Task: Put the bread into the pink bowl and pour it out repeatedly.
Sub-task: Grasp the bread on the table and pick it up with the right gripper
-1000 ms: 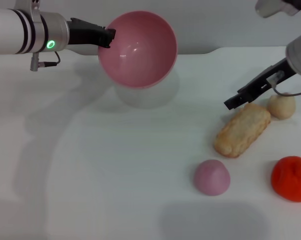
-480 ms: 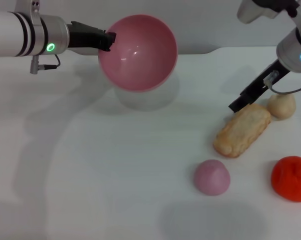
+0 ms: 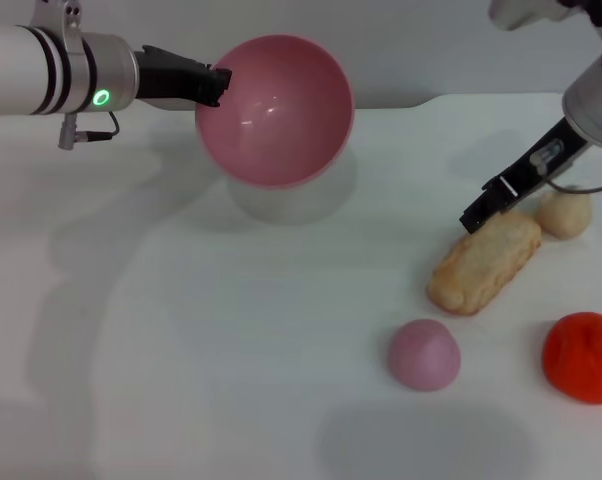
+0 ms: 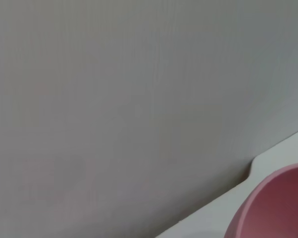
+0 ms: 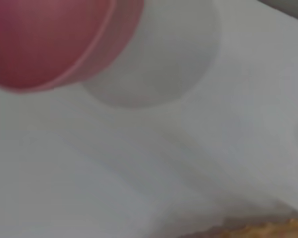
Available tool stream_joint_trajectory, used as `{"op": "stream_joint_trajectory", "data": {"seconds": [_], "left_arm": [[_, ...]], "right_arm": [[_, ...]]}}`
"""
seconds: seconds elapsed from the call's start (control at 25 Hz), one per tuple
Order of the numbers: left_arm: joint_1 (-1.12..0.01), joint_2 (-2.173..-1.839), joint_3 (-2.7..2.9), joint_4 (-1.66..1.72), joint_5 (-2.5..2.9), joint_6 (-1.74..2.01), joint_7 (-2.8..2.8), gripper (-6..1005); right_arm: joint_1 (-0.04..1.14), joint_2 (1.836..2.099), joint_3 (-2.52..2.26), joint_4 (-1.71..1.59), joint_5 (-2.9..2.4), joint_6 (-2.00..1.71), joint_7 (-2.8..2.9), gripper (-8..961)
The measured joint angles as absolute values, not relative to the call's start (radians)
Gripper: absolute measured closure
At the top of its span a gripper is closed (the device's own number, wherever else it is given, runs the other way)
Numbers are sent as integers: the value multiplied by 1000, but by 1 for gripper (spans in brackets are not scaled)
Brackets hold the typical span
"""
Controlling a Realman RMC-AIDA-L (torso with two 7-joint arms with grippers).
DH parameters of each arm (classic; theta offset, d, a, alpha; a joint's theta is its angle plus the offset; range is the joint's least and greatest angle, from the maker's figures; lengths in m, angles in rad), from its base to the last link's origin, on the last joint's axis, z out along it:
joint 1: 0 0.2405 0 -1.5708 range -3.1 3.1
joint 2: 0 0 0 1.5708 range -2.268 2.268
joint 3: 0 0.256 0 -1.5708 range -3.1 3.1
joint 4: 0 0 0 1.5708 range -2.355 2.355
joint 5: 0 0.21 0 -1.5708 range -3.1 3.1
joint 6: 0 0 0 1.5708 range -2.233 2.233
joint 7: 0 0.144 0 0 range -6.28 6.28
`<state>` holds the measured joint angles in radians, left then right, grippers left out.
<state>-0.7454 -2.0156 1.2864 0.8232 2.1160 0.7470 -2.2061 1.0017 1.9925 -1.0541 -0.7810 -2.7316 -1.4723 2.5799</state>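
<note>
Bread (image 3: 484, 262) lies flat on the white counter (image 3: 231, 350), tan side up, outside the pink bowl (image 3: 274, 110), so a loading step remains. Left end effector (image 3: 213, 84) is clenched on the bowl's rim, holding it tilted above the counter; right end effector (image 3: 491, 203) hovers at the loaf's far end, fingers partly open.

You have the pink bowl (image 3: 274, 110) near the back of the table, lifted clear of the surface and tipped so its glossy, empty inside faces you, its shadow lying beneath it. Your bread (image 3: 484, 261), tan side up, lies flat on the right, angled with its far end pointing right.
</note>
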Motion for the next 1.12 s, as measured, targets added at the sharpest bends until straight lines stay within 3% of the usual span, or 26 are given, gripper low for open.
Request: {"op": "stream_joint_trajectory", "data": {"seconds": [0.6,1.12], "left_arm": [[-757,-2016,1282,831,2169,752,-2141,953],[-753,-2018,1284,831,2174,781,-2132,953]], "right_arm": [[843,2005,-903,-844,-2730,-1518,2768,414],[822,2025,-904,-901,-2645,-1510,2714,413]]}}
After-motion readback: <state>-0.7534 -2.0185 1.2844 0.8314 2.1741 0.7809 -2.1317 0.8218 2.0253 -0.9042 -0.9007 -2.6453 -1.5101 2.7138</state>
